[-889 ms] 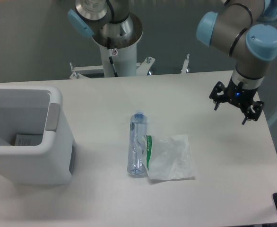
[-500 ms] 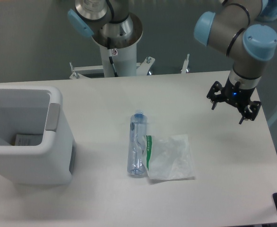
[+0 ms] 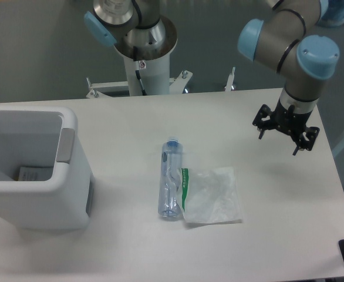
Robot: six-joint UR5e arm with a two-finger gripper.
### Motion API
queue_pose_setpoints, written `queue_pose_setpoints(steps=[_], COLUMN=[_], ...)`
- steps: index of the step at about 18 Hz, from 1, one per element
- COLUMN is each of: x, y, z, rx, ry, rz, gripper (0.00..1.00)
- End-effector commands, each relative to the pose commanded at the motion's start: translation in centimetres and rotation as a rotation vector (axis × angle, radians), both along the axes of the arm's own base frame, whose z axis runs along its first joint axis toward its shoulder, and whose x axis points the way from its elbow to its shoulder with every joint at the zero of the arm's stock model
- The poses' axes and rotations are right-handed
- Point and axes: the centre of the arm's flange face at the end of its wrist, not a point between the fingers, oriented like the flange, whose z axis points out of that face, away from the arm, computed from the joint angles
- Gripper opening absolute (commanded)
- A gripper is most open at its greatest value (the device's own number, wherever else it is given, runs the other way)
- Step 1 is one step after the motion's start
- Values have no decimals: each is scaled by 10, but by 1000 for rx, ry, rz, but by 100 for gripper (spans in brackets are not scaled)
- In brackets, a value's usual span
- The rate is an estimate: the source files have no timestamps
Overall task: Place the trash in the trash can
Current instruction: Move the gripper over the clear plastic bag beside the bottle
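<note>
Trash sits near the middle of your table [image 3: 266,235]: 2 items, side by side and touching. You have the clear bottle [image 3: 170,186] lying flat, blue cap toward the far edge, and the crinkled plastic bag [image 3: 213,196] just to its right, green strip against the bottle. Your trash can [image 3: 37,170] stands at the left edge, well apart from both. Your gripper [image 3: 279,136] hangs above the table's right side, fingers spread and grasping nothing, well apart from the bag.
</note>
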Motion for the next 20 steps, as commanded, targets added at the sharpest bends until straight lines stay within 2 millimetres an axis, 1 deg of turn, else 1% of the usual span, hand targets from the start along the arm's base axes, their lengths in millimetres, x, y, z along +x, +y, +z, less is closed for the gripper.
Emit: queue_pose_setpoints(steps=[2, 5, 7, 13, 15, 18, 20], x=[17, 34, 37, 67, 81, 103, 114], y=[30, 77, 85, 112, 120, 125, 127], z=[-12, -14, -17, -32, -41, -57, -66], rx=[-5, 3, 2, -14, -27, -50, -65], ry=[-29, -33, -39, -68, -85, -114, -128], rz=[59, 108, 130, 144, 132, 107, 95], gripper=[100, 100, 100, 100, 100, 100, 100])
